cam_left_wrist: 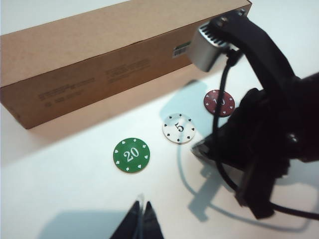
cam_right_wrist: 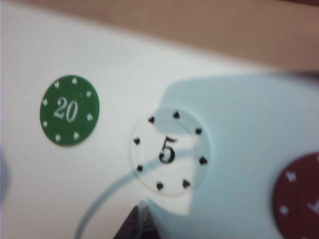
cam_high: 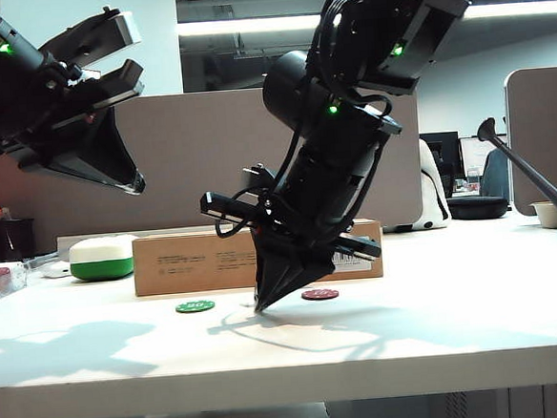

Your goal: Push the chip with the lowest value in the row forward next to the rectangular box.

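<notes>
The right gripper (cam_right_wrist: 144,219), jaws closed on nothing, touches the table just in front of the white chip (cam_right_wrist: 169,150), between green and red chips, while the closed, empty left gripper (cam_left_wrist: 141,219) hangs high.

Three poker chips lie on the worktop (cam_high: 458,321) — one green chip (cam_left_wrist: 131,155), one white chip (cam_left_wrist: 178,128) and one dark red chip (cam_left_wrist: 219,102) — behind them one rectangular box (cam_left_wrist: 99,55), one white-and-green rounded case (cam_high: 102,258), and two hands, the left hand (cam_left_wrist: 141,219) and the right hand (cam_high: 268,298).
</notes>
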Controlling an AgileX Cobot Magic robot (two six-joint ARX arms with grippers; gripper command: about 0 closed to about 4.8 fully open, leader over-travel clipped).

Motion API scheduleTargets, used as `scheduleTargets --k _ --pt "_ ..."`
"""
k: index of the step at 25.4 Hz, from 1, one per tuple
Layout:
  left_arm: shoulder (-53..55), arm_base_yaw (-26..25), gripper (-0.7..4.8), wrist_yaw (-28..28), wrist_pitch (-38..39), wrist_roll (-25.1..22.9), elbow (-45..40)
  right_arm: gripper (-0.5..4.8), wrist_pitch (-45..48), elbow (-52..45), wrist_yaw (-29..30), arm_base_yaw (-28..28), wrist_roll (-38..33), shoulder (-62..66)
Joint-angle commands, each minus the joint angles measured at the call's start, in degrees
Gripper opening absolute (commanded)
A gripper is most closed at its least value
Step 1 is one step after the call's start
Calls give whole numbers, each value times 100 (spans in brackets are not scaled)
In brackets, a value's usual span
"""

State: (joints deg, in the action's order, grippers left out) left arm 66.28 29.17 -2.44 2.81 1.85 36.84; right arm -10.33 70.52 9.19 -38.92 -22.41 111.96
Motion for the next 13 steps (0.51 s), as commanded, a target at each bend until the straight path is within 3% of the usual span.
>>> scheduleTargets --k 1,13 --pt "-13 9 -5 -15 -31 13 11 -6 -13 162 -22 -17 -7 168" --pt "-13 9 -5 -15 -31 13 13 -6 -811 898 -173 -22 -11 348"
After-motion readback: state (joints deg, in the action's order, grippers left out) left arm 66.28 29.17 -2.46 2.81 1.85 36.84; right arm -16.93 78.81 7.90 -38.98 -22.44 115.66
